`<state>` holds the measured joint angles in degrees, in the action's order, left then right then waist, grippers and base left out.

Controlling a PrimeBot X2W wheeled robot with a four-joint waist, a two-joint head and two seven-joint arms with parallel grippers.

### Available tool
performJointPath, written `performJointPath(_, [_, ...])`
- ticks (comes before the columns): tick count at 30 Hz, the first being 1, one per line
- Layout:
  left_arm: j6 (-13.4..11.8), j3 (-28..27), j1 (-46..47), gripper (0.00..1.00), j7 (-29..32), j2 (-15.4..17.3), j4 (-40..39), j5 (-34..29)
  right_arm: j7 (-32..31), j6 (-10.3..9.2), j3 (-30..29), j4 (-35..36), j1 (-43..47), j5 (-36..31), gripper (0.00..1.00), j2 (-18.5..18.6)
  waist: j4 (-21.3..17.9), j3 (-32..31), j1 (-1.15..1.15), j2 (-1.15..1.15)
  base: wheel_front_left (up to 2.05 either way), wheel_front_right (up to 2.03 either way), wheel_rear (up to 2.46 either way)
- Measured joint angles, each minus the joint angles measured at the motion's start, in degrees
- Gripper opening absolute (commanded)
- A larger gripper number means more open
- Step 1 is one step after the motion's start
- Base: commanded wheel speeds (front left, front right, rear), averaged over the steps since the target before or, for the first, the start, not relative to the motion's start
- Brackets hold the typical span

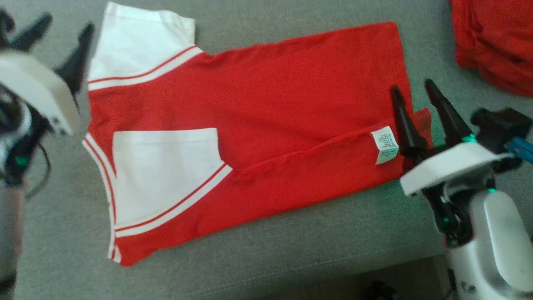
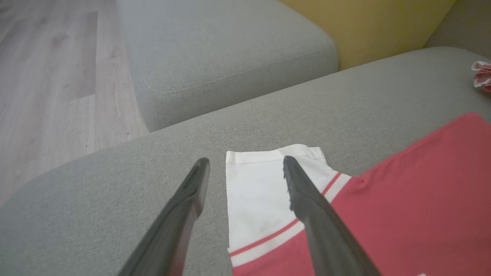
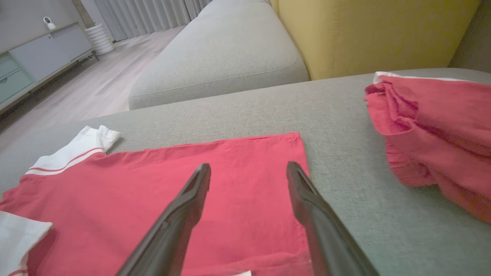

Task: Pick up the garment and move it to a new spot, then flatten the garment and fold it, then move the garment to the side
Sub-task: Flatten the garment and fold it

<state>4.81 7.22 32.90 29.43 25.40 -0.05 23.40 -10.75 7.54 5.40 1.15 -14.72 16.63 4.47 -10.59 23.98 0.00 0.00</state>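
Grey woven sofa seat (image 1: 291,250), soft and slightly yielding, carrying the work. On it you see the red T-shirt (image 1: 270,104) lying flat, its long axis running left to right across the head view: shoulders and sleeves toward your left arm, hem toward your right. The near long side is already folded in over the body; the far side is not, so the coming fold probably turns on that far edge, which lies ahead of both hands. A loose heap of red garments (image 1: 495,41) sits well apart at the far right.

Left hand (image 1: 67,23): fingers spread wide, holding nothing, beside the far shoulder and the nearer of the two to that end. Right hand (image 1: 412,85): fingers likewise wide and empty, poised over the hem end, with the far hem corner just beyond its tips.

Far sleeve (image 1: 137,41): white knit with a red stripe, sticking out past the body. Near sleeve (image 1: 162,166): same cloth, folded flat onto the red. Care label (image 1: 385,144): small, white, printed, exposed on the turned-over seam, just beside the right hand
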Motion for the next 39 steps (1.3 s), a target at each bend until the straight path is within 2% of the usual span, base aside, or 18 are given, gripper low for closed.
performJointPath(5, [0.32,1.38,8.45,1.0,4.44,0.67,7.57,0.41,1.37,0.0,4.36,-1.87,-4.87,0.19,1.0,0.13,-1.89,3.62,0.0,0.0,0.0,0.0,0.0])
performJointPath(13, [0.25,2.02,13.38,1.0,6.58,1.53,15.95,-0.18,2.81,0.0,8.66,-3.8,-9.29,1.03,1.0,0.69,-4.79,7.0,0.01,0.0,0.0,0.0,0.0])
performJointPath(29, [-0.09,2.53,16.84,1.0,5.94,3.24,22.48,-1.07,4.25,0.0,10.87,-5.01,-12.72,1.53,1.0,2.33,-8.41,9.58,0.0,0.0,0.0,0.0,0.0])
performJointPath(30, [-0.09,2.59,16.95,0.77,5.75,3.24,22.67,-1.05,4.2,0.0,10.96,-5.15,-13.11,1.53,1.0,2.5,-8.43,9.59,0.0,0.0,0.0,0.0,0.0])
performJointPath(31, [-0.08,2.71,16.96,0.36,5.67,3.22,22.74,-1.05,4.16,0.0,11.14,-5.34,-13.49,1.53,1.0,2.76,-8.44,9.6,0.0,0.0,0.0,0.0,0.0])
performJointPath(32, [-0.07,2.86,16.98,0.0,5.34,3.2,22.82,-1.05,3.71,0.0,11.27,-5.68,-13.97,1.52,1.0,3.03,-8.43,9.6,0.0,0.0,0.0,0.0,0.0])
performJointPath(39, [0.27,3.47,17.15,0.0,1.2,1.78,22.82,-1.0,-0.14,0.0,10.76,-11.14,-21.26,-0.86,1.0,6.3,-6.93,8.73,0.0,0.0,0.0,0.0,0.0])
